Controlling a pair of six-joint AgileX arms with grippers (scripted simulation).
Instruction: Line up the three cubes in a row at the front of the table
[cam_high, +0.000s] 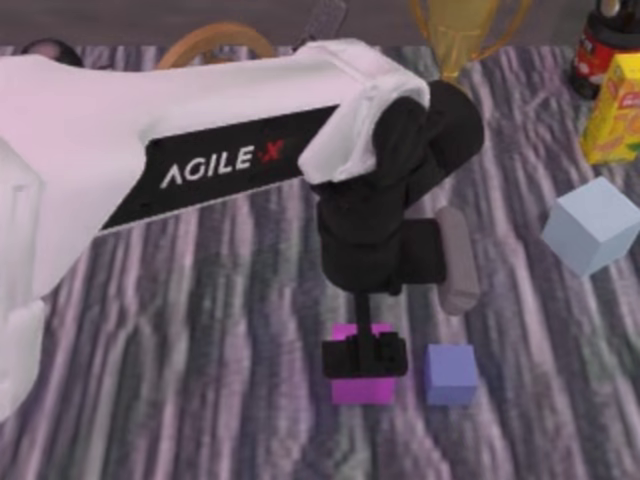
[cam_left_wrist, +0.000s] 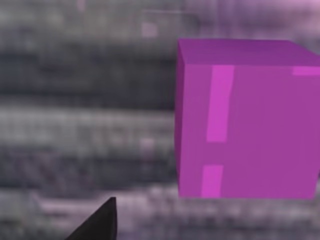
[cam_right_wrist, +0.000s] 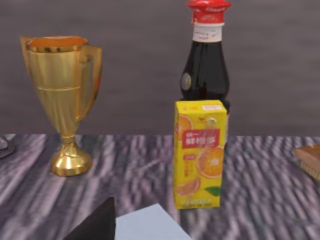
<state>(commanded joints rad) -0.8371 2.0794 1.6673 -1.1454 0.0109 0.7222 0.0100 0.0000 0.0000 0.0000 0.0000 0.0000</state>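
Magenta cube sits at lower centre of the top view, directly under my left gripper, whose fingers straddle it; whether they are pinching it I cannot tell. Periwinkle cube lies just right, pale cube far upper right.

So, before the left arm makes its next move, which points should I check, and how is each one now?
1. Left gripper is over the magenta cube: ok.
2. Gripper open or shut on the cube: cannot tell.
3. Periwinkle cube stands apart from the magenta one, to its right: ok.
4. Pale blue-grey cube in the front row: not ok, it sits farther back at the right.
5. Yellow carton, trophy and bottle away from the row: ok.
6. Right gripper: not in the top view.
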